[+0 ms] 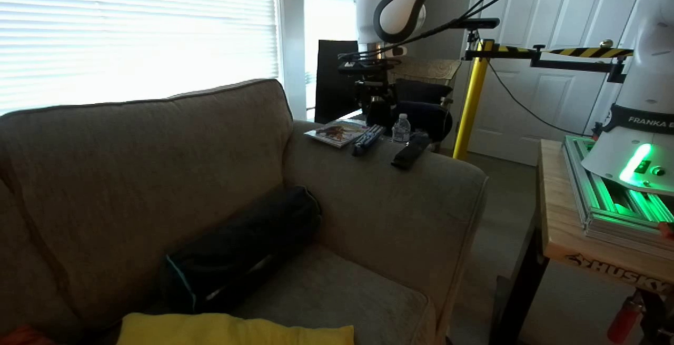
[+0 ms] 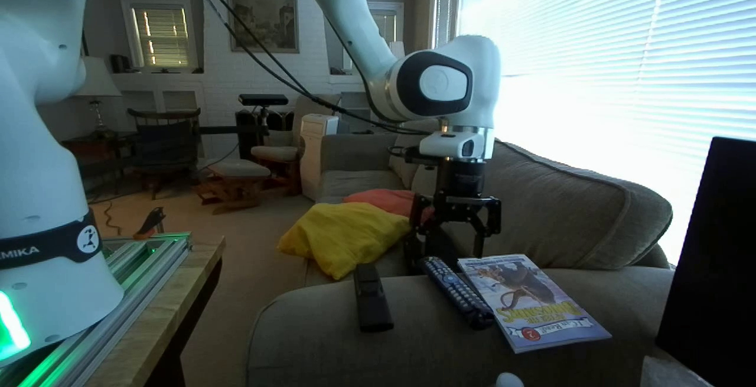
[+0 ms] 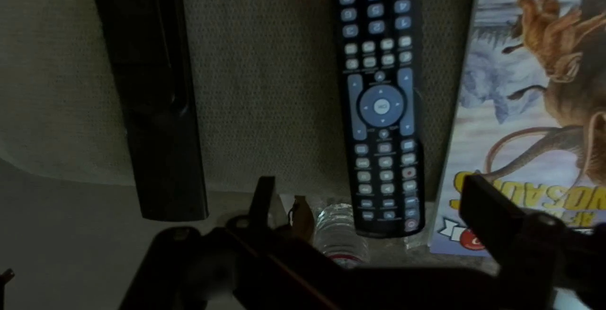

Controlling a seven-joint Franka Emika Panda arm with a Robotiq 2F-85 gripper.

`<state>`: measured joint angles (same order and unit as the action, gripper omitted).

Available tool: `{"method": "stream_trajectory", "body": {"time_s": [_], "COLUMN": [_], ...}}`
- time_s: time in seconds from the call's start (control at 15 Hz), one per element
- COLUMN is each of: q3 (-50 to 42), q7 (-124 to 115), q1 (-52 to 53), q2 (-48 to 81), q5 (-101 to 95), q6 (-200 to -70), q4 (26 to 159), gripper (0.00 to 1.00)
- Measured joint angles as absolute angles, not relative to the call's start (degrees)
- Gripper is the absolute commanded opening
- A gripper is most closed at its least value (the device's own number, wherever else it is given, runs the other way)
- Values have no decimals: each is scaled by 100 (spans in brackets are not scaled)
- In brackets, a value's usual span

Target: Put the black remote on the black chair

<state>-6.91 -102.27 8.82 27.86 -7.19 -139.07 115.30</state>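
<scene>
The black remote [image 3: 383,111], slim with grey-blue buttons, lies face up on the couch arm [image 2: 313,334]; it also shows in both exterior views [image 1: 368,140] [image 2: 458,292]. My gripper [image 3: 367,189] is open and empty, pointing down with its fingers on either side of the remote, in both exterior views [image 1: 380,116] [image 2: 447,257]. I cannot tell its height above it. A plain, chunkier black remote [image 3: 156,111] lies beside it on the arm [image 2: 372,298]. A dark-cushioned chair [image 1: 424,119], which I take for the black chair, stands behind the couch arm, partly hidden by my gripper.
A picture book [image 2: 534,301] lies beside the remote. A water bottle [image 1: 401,128] stands just past the arm. A black upright panel [image 2: 703,257] stands near. A black bolster [image 1: 242,250] and yellow pillow [image 2: 342,236] lie on the couch. A yellow post [image 1: 470,105] stands beside the chair.
</scene>
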Motion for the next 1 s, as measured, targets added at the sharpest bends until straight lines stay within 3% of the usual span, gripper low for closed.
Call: {"method": "stream_trajectory", "body": {"time_s": [0.33, 1.0], "q3": [-879, -1250], "q7": [-10716, -10757], "q1": [1263, 1681], "q2": [3163, 3652], "q5": [-806, -1317], "q6": [-14687, -14734], "q4": [11531, 11484], "gripper": [100, 97]}}
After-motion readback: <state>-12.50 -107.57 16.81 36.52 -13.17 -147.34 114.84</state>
